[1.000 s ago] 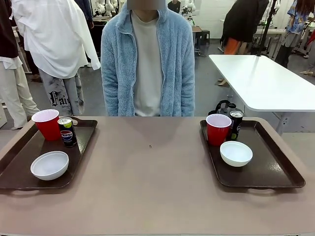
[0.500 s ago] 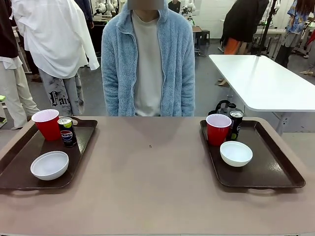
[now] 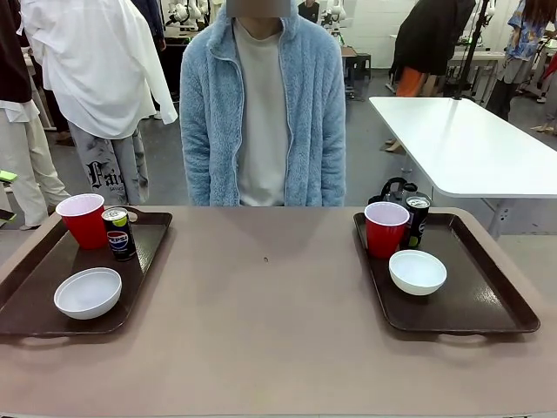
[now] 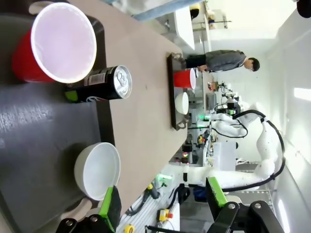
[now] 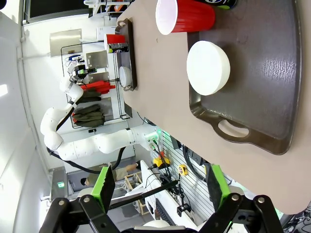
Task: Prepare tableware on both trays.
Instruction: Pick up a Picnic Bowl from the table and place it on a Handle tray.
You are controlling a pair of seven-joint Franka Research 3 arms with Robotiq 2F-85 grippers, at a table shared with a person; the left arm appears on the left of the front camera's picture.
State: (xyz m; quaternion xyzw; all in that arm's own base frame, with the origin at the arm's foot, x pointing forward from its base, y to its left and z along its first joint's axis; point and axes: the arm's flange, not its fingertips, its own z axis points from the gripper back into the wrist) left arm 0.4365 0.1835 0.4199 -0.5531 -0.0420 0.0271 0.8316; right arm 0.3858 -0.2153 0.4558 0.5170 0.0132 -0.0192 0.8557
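On the left tray (image 3: 35, 287) we see a red cup (image 3: 83, 219), a black can (image 3: 118, 232) just beside it and a white bowl (image 3: 88, 292) nearer us; the right tray (image 3: 487, 296) holds its own cup (image 3: 385, 229), can (image 3: 418, 218) and bowl (image 3: 418, 272); the left gripper (image 4: 163, 204) and right gripper (image 5: 158, 187) both stand wide, holding nothing; a person in a blue fleece (image 3: 261, 104) stands across the table (image 3: 270, 340).

On the bench (image 3: 270, 331), one tray (image 3: 35, 305) lies at the left, another tray (image 3: 487, 305) at the right. Each carries a cup (image 3: 82, 219) (image 3: 385, 228) and can (image 3: 118, 232) (image 3: 418, 218) at the back, with a bowl (image 3: 88, 293) (image 3: 418, 272) in front.
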